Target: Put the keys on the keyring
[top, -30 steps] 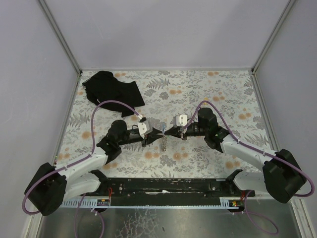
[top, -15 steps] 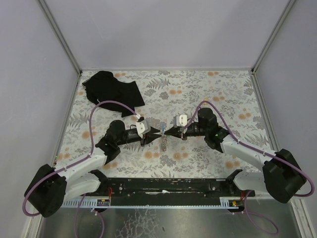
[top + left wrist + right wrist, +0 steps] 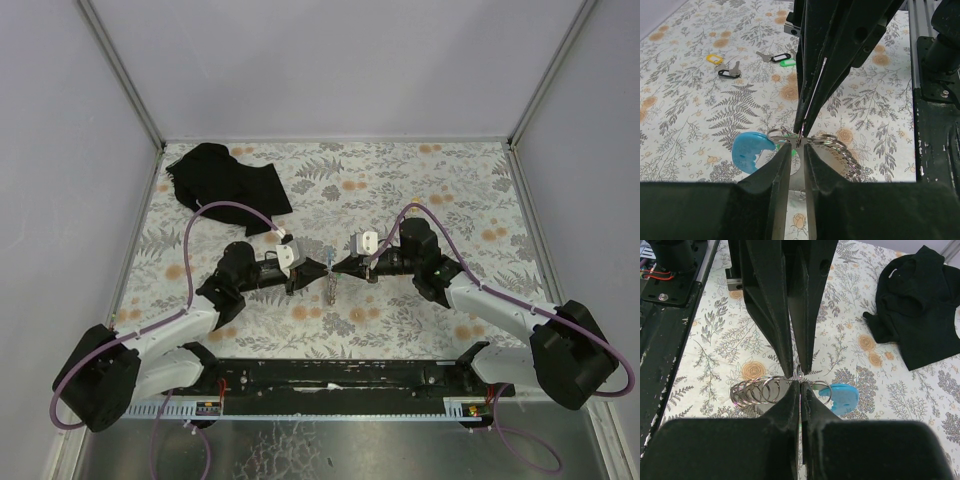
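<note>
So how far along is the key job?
No key visibly threaded yet. In hand: the right gripper pinches the keyring at its metal loops; the left gripper is still slightly open around it. Left: the keys lie loose on the table, so all threading remains.

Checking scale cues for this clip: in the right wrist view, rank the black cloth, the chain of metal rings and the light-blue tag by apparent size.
1. black cloth, largest although it lies farthest away
2. chain of metal rings
3. light-blue tag, shorter than the chain beside it
</note>
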Available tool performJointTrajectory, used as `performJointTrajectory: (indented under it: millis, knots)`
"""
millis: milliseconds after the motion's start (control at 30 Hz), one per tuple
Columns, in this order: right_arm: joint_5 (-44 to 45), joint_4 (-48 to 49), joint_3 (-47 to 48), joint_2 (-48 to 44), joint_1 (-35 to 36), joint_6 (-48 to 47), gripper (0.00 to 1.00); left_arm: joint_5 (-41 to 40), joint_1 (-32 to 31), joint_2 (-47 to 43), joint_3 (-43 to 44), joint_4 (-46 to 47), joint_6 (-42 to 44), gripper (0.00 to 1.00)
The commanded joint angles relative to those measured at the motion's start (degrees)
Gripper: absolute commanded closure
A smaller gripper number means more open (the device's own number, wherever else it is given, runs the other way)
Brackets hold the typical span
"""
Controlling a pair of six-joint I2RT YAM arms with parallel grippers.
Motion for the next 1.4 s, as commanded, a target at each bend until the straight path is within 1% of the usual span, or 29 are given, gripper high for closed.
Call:
performJointTrajectory:
  millis: [0, 400, 533, 833, 967, 1067, 1200, 1267, 1367]
  knots:
    - [-1.7, 4.9, 0.1, -0.8, 0.4, 1.0, 1.0, 0.7, 0.3, 0.5, 0.5, 3.8, -0.4, 0.85]
    - [-2.1, 5.2, 0.0, -1.0, 0.4, 1.5, 1.0, 1.1, 0.3, 1.5, 0.5, 6.4, -1.8, 0.85]
    - [-2.2, 5.2, 0.0, -1.1, 0.4, 1.5, 1.0, 1.3, 0.3, 1.9, 0.7, 6.5, -2.0, 0.88]
    - [-2.4, 5.1, -0.1, -1.0, 0.4, 1.5, 0.99, 1.2, 0.3, 1.9, 0.9, 6.8, -2.1, 1.0]
    - [-2.4, 4.7, -0.1, -1.1, 0.4, 1.4, 0.98, 1.3, 0.3, 1.8, 0.9, 6.4, -1.8, 1.0]
    - [-1.6, 3.9, -0.3, -1.9, 0.4, 1.1, 0.94, 1.1, 0.3, 1.5, 1.3, 4.3, -0.9, 1.0]
    - [0.8, 2.5, -0.9, -4.2, 0.4, 1.0, 0.83, 0.1, 0.3, 0.0, 1.9, 0.4, 0.9, 1.0]
    - [2.5, 1.5, -1.2, -5.7, 0.4, 1.5, 0.79, -0.4, 0.3, -0.7, 2.2, -1.7, 1.9, 1.0]
    - [6.5, -0.9, -1.2, -7.6, 0.4, 3.7, 0.74, -1.3, 0.3, -1.6, 2.8, -4.9, 3.7, 1.0]
